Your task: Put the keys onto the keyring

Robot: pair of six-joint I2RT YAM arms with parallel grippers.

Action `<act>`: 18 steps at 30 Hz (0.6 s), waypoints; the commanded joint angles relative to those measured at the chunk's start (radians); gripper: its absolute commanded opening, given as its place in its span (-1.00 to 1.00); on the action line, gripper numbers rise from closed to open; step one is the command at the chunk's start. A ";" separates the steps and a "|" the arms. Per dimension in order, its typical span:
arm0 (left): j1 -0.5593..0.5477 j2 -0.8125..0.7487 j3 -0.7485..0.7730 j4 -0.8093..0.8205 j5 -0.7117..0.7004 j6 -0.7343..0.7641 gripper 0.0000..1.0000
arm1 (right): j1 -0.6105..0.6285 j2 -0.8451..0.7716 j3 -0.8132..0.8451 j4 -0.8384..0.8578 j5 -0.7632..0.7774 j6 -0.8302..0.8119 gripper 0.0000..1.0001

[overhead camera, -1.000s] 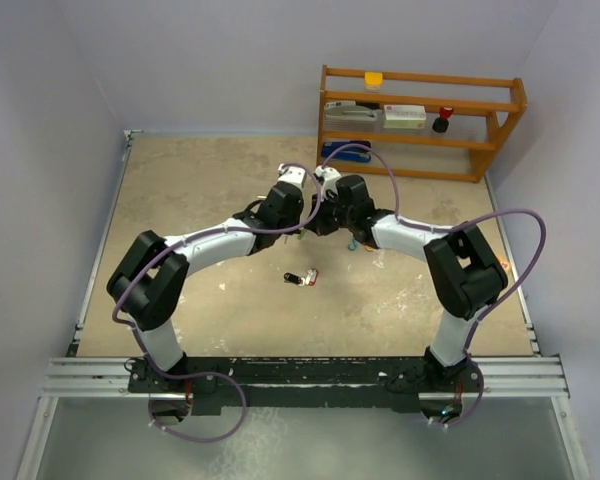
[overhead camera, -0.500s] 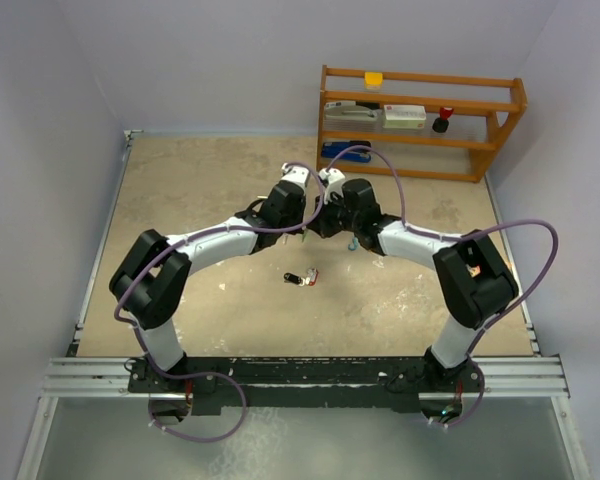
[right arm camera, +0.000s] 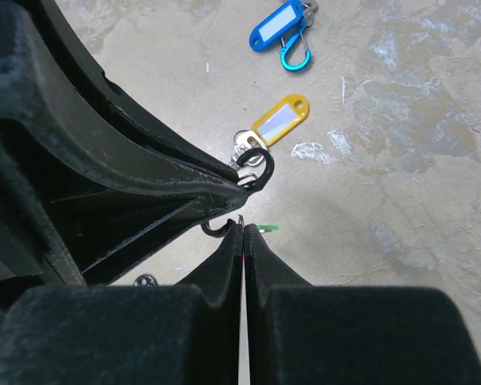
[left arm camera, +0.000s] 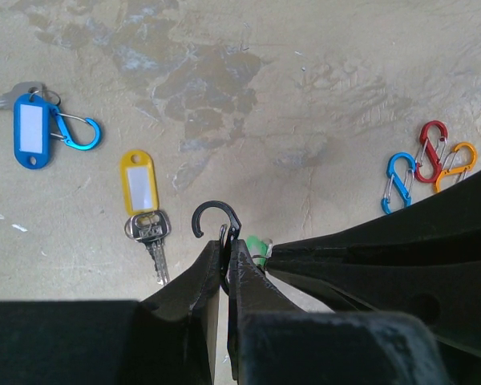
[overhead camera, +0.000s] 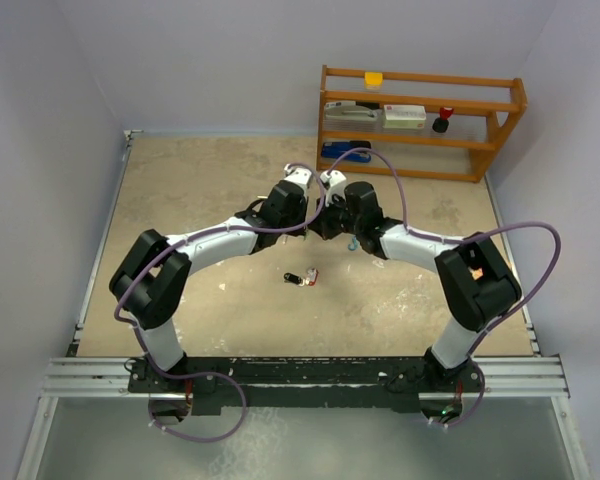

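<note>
My left gripper [left arm camera: 226, 245] is shut on a black hook-shaped keyring clip [left arm camera: 216, 223], whose open hook sticks out past the fingertips. My right gripper [right arm camera: 243, 227] is shut on a green-headed key [left arm camera: 259, 244] and holds it right against the clip [right arm camera: 256, 168]; only a sliver of green [right arm camera: 266, 228] shows. Both grippers meet above the middle of the table [overhead camera: 315, 226]. A yellow-tagged key [left arm camera: 142, 192] and a blue-tagged key with a blue clip [left arm camera: 32, 132] lie on the table. A black and red key [overhead camera: 301, 277] lies nearer the arms.
Small blue [left arm camera: 397, 182], red [left arm camera: 430, 148] and orange [left arm camera: 457, 163] S-shaped clips lie together to the right in the left wrist view. A wooden shelf [overhead camera: 420, 120] with small items stands at the back right. The tabletop is stained beige.
The right arm's elbow has shifted slightly to the right and its wrist has edged the same way. Both grippers stay shut and close together.
</note>
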 commanded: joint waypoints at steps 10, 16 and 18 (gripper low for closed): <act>-0.002 0.012 0.053 0.008 0.029 0.020 -1.00 | 0.007 -0.060 -0.007 0.060 -0.021 -0.021 -1.00; -0.002 0.012 0.059 0.010 0.023 0.019 -1.00 | 0.008 -0.055 -0.006 0.054 -0.029 -0.027 -1.00; -0.002 0.010 0.062 0.008 0.020 0.020 -1.00 | 0.007 -0.054 -0.006 0.054 -0.034 -0.027 -1.00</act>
